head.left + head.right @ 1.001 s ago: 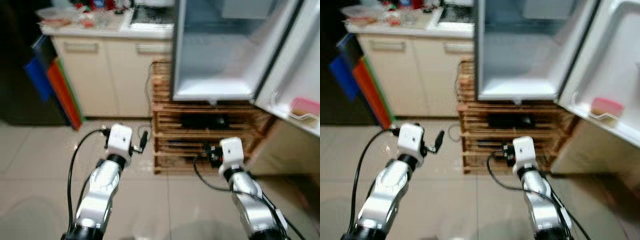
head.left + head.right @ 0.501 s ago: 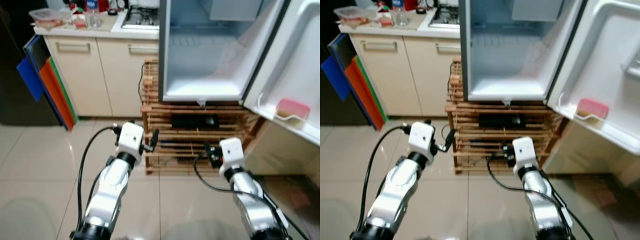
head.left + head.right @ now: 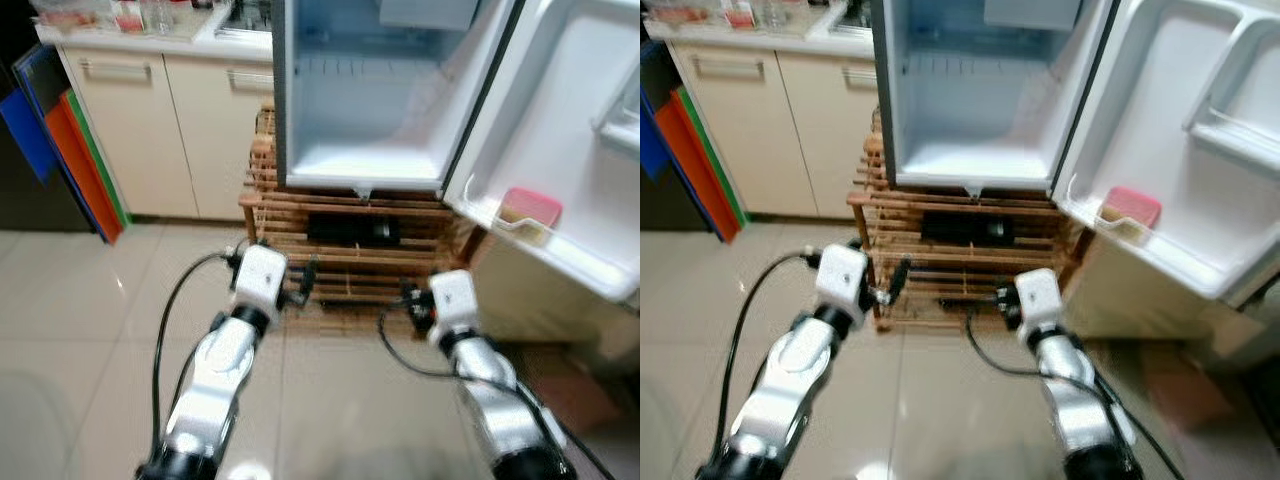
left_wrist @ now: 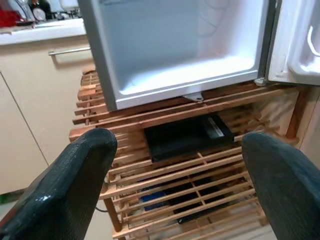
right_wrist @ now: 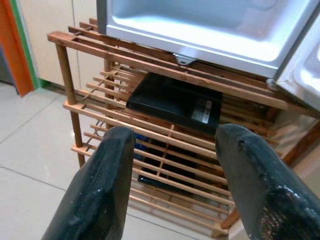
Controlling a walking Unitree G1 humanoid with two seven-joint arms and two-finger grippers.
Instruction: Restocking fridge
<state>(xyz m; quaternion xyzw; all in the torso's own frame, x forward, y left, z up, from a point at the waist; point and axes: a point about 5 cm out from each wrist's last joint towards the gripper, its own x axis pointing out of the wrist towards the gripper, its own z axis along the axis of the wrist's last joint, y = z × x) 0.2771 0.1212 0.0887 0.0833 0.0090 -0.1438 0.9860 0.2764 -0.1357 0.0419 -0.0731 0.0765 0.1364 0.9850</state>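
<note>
Facing the open fridge [image 3: 360,120] more squarely now, the robot stands turned more to the right than in the picture from 1 second ago: the whole view has shifted, so the head camera has moved, not the furniture. The fridge sits on a slatted wooden rack [image 3: 350,250], its door [image 3: 560,150] swung out to the robot's right. A pink container [image 3: 530,208] rests in the lower door shelf, as it did earlier. The fridge's main compartment looks bare. The left gripper [image 4: 180,180] is spread wide and holds nothing; the right gripper [image 5: 175,185] is also parted and carries nothing. Both hover low in front of the rack, with a black box [image 5: 175,104] on its upper shelf. On the counter [image 3: 200,40] to the left, well apart from the fridge, stand bottles and containers [image 3: 120,14]. Judging from this, restocking has not begun, since no item is in either gripper.
</note>
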